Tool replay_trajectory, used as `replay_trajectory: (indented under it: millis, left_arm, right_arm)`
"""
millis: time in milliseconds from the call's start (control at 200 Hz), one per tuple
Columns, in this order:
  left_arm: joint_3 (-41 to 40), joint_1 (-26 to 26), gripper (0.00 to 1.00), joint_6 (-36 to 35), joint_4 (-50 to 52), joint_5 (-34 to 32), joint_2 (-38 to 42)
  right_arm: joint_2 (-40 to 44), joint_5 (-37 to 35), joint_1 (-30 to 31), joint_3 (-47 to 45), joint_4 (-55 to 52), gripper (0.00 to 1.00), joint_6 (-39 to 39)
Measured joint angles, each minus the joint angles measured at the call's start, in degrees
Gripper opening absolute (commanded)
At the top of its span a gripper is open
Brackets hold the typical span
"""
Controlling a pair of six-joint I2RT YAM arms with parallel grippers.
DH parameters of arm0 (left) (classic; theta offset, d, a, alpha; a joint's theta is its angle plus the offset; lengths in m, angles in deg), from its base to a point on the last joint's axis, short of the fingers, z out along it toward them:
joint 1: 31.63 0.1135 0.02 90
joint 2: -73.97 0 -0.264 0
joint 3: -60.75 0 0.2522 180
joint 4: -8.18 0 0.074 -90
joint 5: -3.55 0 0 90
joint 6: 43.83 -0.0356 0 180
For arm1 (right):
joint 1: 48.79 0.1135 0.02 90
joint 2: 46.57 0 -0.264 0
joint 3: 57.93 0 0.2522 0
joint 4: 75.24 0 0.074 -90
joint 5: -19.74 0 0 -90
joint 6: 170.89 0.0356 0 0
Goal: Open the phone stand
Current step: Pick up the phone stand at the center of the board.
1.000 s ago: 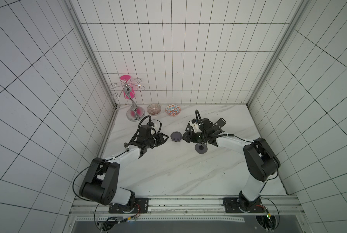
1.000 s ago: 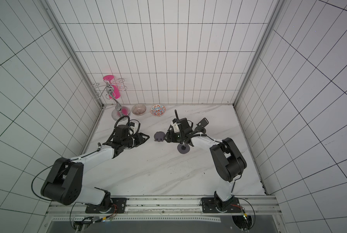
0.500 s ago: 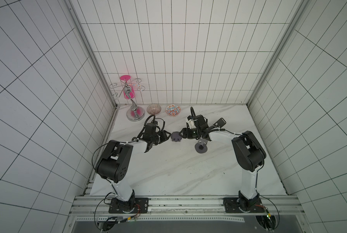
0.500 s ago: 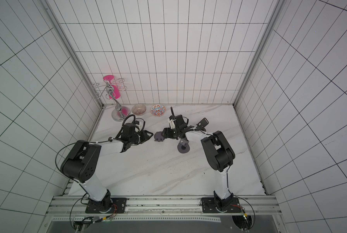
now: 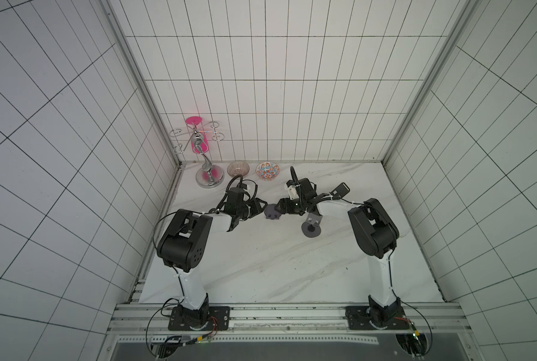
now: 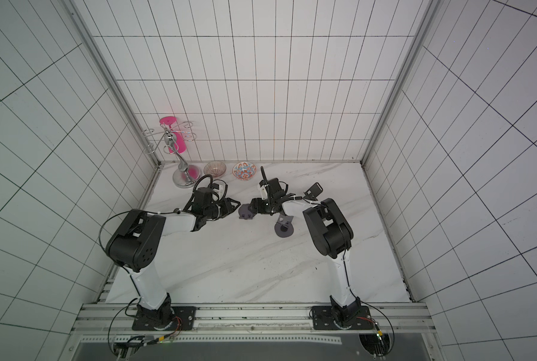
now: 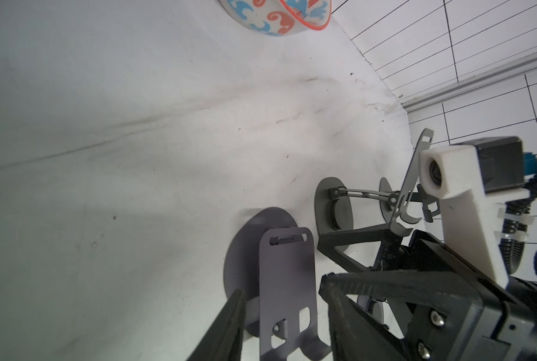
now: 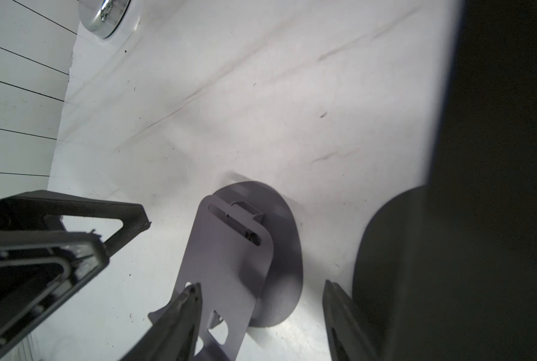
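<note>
Grey metal, small and folded low: the phone stand (image 5: 272,213) sits on the white marbled surface (image 5: 261,265) toward the back, between the two arms. Seen from the right wrist, the phone stand (image 8: 229,265) has its slotted plate leaning close over its round base.

The right end effector (image 8: 261,286) is spread around it. One finger (image 8: 183,312) overlaps the hooked lip of the plate, and the other stands off beside the base with a gap. Whether the first finger actually touches the plate I cannot tell.

The left end effector (image 5: 262,208) is spread too. Its tips are just beside the phone stand on the opposite side and apart from it.

A second stand (image 5: 311,230) — this one unfolded — rests near the right arm's wrist, a little nearer the front. Along the back wall stand a patterned bowl (image 5: 267,171), a brown bowl (image 5: 238,169) and a chrome rack (image 5: 209,179).
</note>
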Motion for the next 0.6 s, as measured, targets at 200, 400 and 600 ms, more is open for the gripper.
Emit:
replay_trajectory:
  millis: [200,400,600]
  left_arm:
    - [1.1,0.0,0.46,0.0,-1.1,1.0,-1.2]
    - [3.2,0.0,0.45,0.0,-2.0,2.4,-4.4]
    - [3.4,0.0,0.42,1.0,-3.8,4.3,-7.4]
  right_arm:
    - [-2.4,0.5,0.0,2.8,0.2,0.59,-0.4]
    - [-4.5,1.7,0.0,5.5,0.4,0.58,-0.6]
    - [-5.7,3.0,0.0,6.7,1.0,0.5,-0.5]
